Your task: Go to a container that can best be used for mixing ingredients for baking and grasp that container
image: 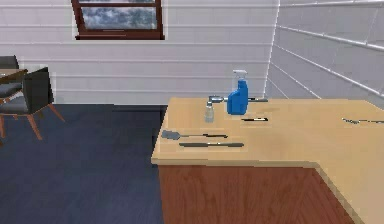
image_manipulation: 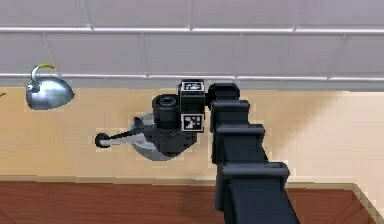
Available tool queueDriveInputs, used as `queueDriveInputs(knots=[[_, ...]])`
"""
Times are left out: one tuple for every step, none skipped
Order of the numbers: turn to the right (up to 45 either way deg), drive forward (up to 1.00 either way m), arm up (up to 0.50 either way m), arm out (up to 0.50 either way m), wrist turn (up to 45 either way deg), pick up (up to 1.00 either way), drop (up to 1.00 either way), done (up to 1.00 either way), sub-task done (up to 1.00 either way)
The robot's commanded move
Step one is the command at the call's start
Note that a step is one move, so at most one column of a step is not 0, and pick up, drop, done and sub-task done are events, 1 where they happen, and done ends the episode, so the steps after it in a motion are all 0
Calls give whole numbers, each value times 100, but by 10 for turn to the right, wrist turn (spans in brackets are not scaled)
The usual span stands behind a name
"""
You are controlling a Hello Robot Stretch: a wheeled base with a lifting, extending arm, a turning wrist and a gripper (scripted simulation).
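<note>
One tan countertop (image: 290,150) with a reddish-brown front takes up the forward view's lower right. It runs into a corner of the white panelled wall (image: 200,60), with dark blue floor (image: 90,170) to its left.

In the arm side view the dark square arm (image_manipulation: 250,170) rises from the bottom edge over the same countertop. At the forward view's left edge stands a dark chair (image: 28,92), and a wood-framed window (image: 118,18) sits high on the wall.

The gripper (image_manipulation: 105,139) lies at the arm's far end, its thin fingers pointing toward the arm side view's left. A grey rounded object (image_manipulation: 152,152), possibly the mixing container, sits on the countertop right at the gripper's body. I cannot tell whether the gripper holds it or anything else.

Well to the left, near the wall, is a shiny silver vessel (image_manipulation: 48,95) with a looped handle.

In the forward view a blue spray bottle (image: 237,98) stands upright, with a small grey bottle (image: 209,114) beside it. A spatula (image: 195,136) and a knife (image: 215,146) lie flat near the counter's front edge.
</note>
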Motion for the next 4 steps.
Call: queueDriveInputs(knots=[[0,0,0,0,330,0,0,0,0],[0,0,-8,0,0,0,0,0,0],[0,0,0,0,0,100,0,0,0],[0,0,8,0,0,0,0,0,0]])
